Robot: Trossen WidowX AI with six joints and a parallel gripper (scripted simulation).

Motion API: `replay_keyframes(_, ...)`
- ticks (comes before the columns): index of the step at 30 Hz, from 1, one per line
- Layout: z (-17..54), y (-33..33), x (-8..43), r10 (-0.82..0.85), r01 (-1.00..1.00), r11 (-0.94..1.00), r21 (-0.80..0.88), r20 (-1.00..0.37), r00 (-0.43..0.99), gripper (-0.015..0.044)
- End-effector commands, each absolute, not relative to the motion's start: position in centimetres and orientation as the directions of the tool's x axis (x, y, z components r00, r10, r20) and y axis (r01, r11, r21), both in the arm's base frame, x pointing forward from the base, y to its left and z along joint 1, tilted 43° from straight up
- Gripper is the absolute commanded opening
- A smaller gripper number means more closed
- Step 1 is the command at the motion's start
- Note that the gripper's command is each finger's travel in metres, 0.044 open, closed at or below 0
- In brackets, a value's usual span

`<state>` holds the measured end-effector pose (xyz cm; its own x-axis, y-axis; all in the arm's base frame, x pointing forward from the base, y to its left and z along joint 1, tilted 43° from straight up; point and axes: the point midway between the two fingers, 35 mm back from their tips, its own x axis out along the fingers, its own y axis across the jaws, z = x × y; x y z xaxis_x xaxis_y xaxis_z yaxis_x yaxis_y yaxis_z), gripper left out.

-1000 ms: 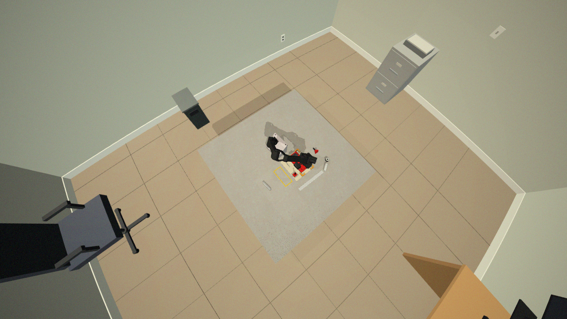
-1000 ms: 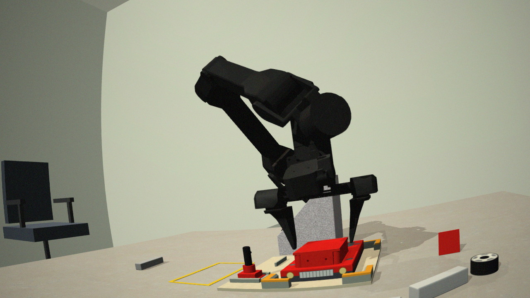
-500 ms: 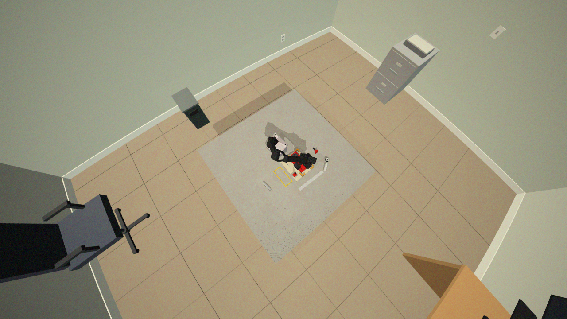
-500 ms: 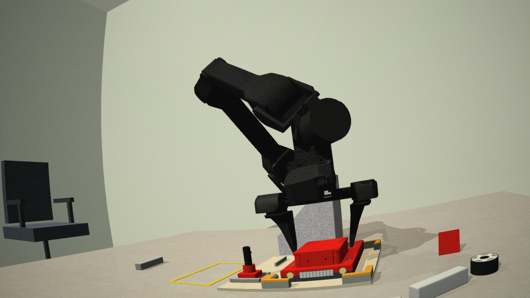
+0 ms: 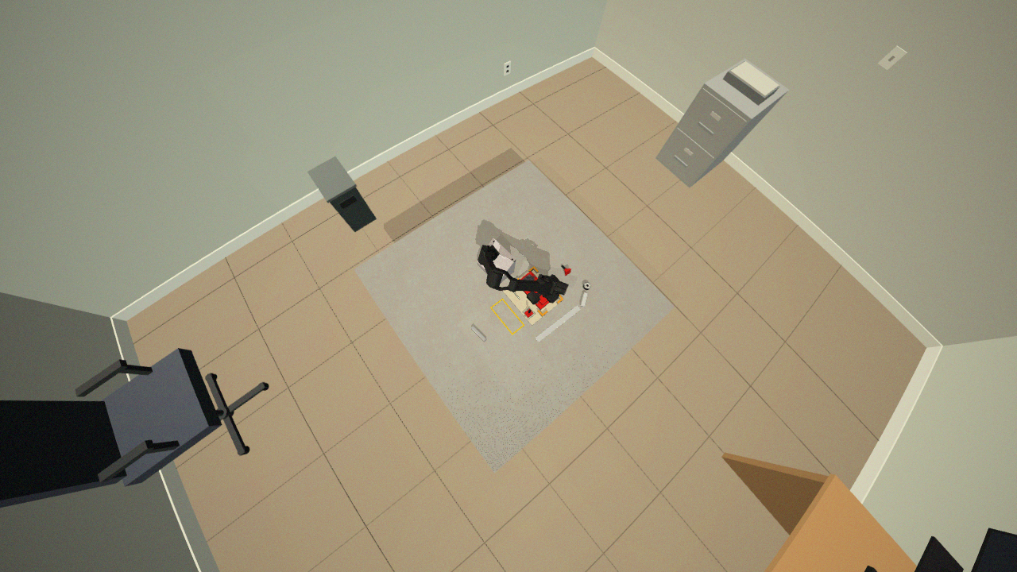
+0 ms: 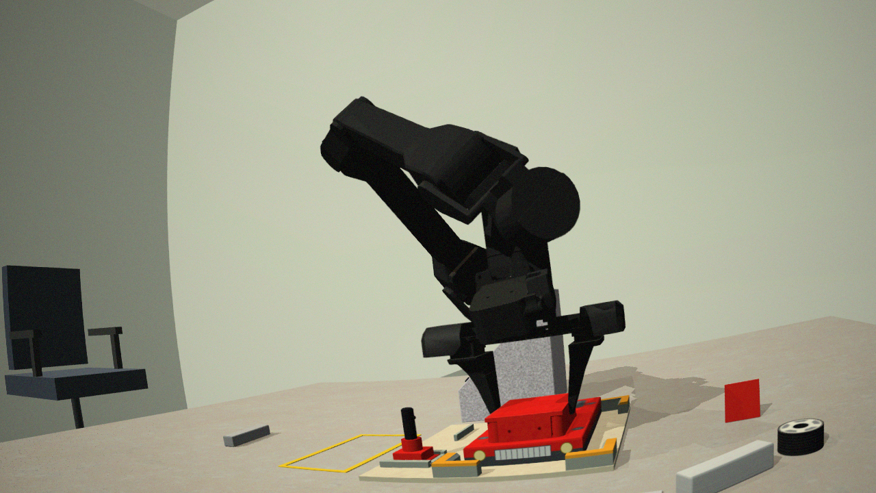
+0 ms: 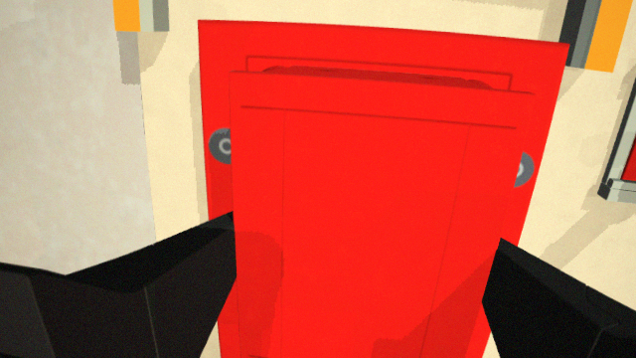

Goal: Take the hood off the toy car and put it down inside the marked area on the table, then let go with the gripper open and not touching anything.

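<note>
The hood is the raised red box on the red toy car, resting on the car body. My gripper points down over it, one finger along each long side. The fingers look pressed against both sides, so it is shut on the hood. The very tips are partly hidden by the hood's edges in the wrist view. The marked area, a yellow outline, lies to the left of the car in the exterior view, with nothing in it.
The car sits on a cream board with orange-topped corner blocks. A red base with a black post stands between car and outline. A grey bar, white bar, wheel and red plate are around.
</note>
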<state>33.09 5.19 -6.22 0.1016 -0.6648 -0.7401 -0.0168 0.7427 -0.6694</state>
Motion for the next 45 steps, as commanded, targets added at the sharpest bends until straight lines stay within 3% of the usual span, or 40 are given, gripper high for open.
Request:
replay_keyframes(1, -6.2, 5.2, 33.1, -0.665, -0.016, 0.743, -0.670, -0.740, 0.102, 0.0308)
replay_keyframes(6, -6.2, 5.2, 33.1, -0.665, -0.016, 0.743, -0.670, -0.740, 0.102, 0.0275)
replay_keyframes(17, -5.8, 5.6, 33.1, -0.665, -0.016, 0.743, -0.669, -0.740, 0.102, 0.0000)
replay_keyframes(45, -4.5, 6.8, 32.9, -0.664, -0.017, 0.743, -0.669, -0.741, 0.101, 0.0000)
